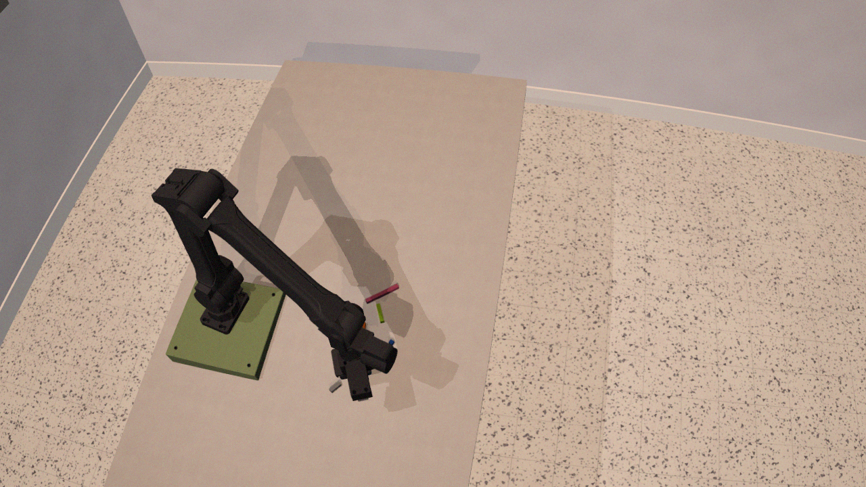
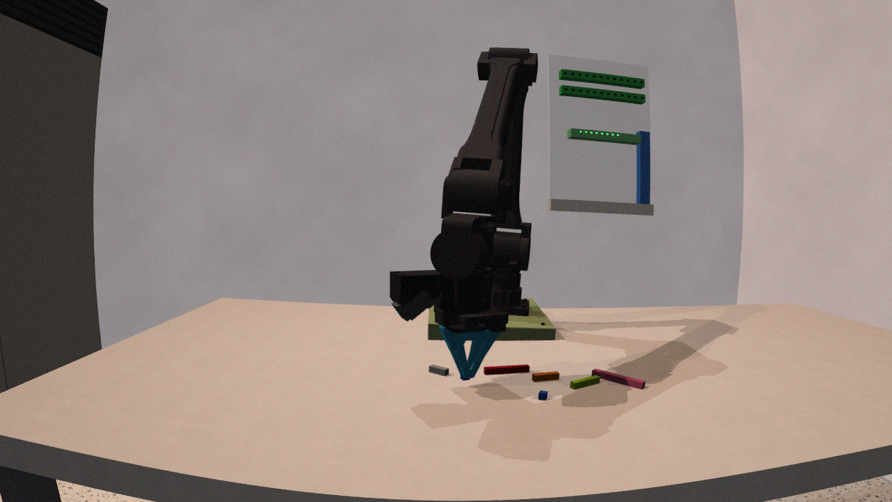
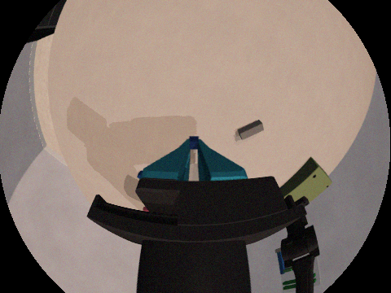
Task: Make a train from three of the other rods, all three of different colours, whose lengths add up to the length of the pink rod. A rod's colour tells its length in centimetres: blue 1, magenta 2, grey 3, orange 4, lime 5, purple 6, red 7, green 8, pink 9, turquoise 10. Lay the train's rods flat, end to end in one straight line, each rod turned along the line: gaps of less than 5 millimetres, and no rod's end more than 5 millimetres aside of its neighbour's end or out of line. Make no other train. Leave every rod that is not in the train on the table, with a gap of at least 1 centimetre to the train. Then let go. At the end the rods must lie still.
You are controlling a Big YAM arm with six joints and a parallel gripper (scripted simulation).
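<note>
The black arm's teal-fingered gripper (image 2: 466, 374) stood low at the beige table (image 2: 249, 399), closed and empty. The short grey rod (image 3: 249, 129) lay near, ahead-right in the wrist view, its axis slanted. The long pink rod (image 2: 618, 378) lay well apart.
</note>
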